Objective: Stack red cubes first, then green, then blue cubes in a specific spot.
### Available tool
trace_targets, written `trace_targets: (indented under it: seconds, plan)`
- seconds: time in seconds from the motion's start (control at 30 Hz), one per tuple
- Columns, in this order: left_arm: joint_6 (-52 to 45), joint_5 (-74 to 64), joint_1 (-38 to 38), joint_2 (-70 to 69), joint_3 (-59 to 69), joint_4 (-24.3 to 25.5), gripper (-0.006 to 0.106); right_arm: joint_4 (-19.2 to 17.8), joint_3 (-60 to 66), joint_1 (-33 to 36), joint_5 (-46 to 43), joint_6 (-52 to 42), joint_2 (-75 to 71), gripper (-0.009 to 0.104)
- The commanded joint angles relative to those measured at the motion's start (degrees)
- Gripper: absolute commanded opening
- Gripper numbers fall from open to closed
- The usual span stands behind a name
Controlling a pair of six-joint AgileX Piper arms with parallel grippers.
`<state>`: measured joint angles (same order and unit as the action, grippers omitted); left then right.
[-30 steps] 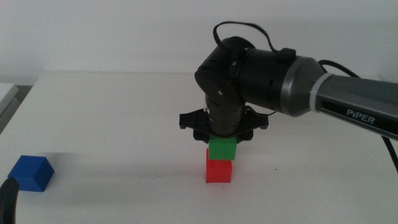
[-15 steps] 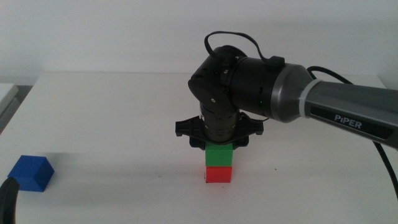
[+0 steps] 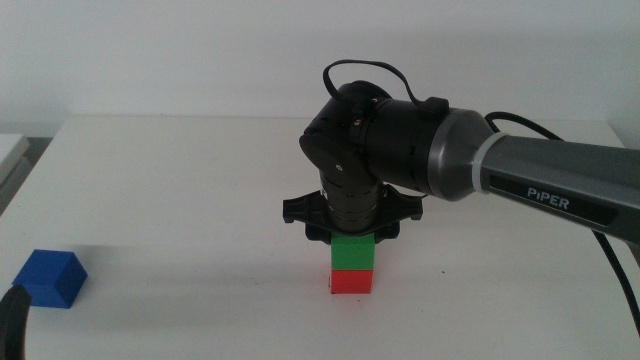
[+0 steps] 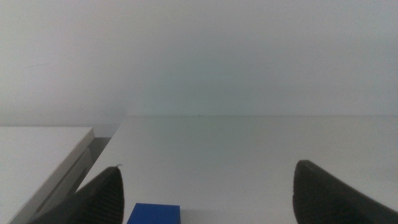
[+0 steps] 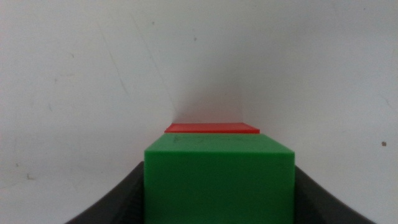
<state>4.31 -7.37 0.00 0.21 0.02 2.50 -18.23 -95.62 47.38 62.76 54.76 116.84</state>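
Our right gripper (image 3: pixel 352 236) holds the small matte green cube (image 3: pixel 353 253) on the small matte red cube (image 3: pixel 352 281) (step 2), so next we let go gently; our left gripper (image 4: pixel 205 193) waits wide open by the small matte blue cube (image 3: pixel 52 277).

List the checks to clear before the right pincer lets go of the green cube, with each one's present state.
1. Green cube seated on red cube: ok in the middle view.
2. Edges flush all round: cannot tell; a red sliver shows in the right wrist view.
3. Right pincer shut on green cube: ok.
4. Blue cube free, away from the stack: ok.
5. Left pincer open, waiting by the blue cube: ok.
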Motion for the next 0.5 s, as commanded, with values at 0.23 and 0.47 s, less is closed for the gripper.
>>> trace_targets:
  seconds: [0.23,0.47]
  plan:
    - [0.0,0.8,0.0,-0.2,0.0,0.1,0.091,-0.8,-0.5,0.0,-2.2,0.2,0.0,0.012]
    - [0.0,0.8,0.0,-0.2,0.0,0.1,0.091,-0.8,-0.5,0.0,-0.5,-0.4,0.0,0.012]
